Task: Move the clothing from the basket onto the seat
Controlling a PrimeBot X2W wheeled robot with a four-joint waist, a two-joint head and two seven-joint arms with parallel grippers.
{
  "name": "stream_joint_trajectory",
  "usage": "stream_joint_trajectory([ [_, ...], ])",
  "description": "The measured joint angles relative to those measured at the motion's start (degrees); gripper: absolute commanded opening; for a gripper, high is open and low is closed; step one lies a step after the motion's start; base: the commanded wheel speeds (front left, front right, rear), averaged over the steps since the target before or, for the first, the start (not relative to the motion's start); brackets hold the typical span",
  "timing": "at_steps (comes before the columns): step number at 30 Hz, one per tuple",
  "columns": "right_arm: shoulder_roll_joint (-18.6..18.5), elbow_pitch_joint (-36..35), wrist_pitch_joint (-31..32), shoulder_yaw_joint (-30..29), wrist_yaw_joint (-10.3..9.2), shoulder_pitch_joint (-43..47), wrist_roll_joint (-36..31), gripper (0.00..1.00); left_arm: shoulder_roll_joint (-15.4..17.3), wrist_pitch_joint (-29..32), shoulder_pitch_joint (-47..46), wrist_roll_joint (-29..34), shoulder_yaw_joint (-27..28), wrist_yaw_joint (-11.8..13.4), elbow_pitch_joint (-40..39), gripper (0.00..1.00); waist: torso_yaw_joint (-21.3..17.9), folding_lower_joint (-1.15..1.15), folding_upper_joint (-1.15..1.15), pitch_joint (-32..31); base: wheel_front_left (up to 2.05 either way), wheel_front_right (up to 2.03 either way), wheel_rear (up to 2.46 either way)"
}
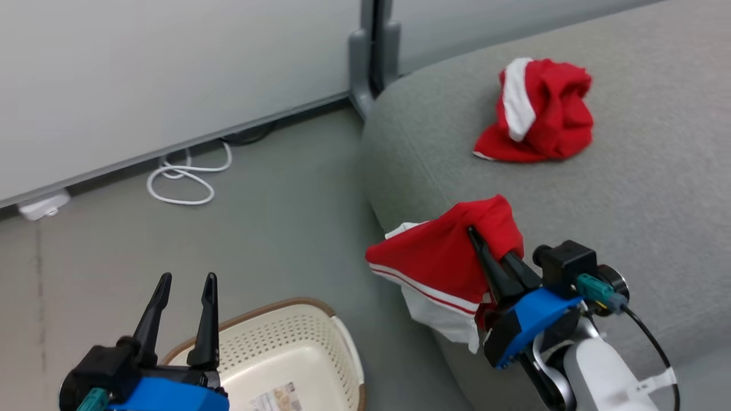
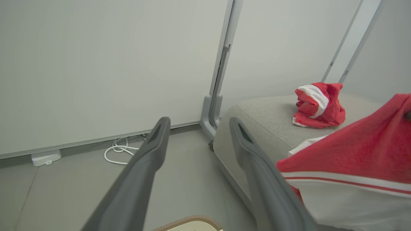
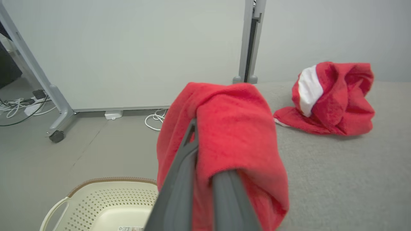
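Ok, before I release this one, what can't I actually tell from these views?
- Floor of the basket: in the head view it is cut by the bottom edge and partly covered by the left gripper, so emptiness is unconfirmed.
- Tips of the right gripper: buried in the held garment in head and right wrist views.
- Printed label in the basket: too small to read.

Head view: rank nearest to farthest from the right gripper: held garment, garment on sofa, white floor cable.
1. Held garment, clamped in the right gripper.
2. Garment on sofa, farther ahead, slightly right.
3. White cable, far off to the left.
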Motion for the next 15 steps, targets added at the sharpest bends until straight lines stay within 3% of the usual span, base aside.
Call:
stream_joint_trajectory([
  [15, -0.01, -5.1, 0.46, -0.69, 0.0, 4.11, 1.92, 0.0, -1.78, 0.01, -0.12, 4.25, 2.44, -3.98, 1.67, 1.0, -12.38, 0.01, 0.0, 2.56, 0.0, 0.0, 0.0],
])
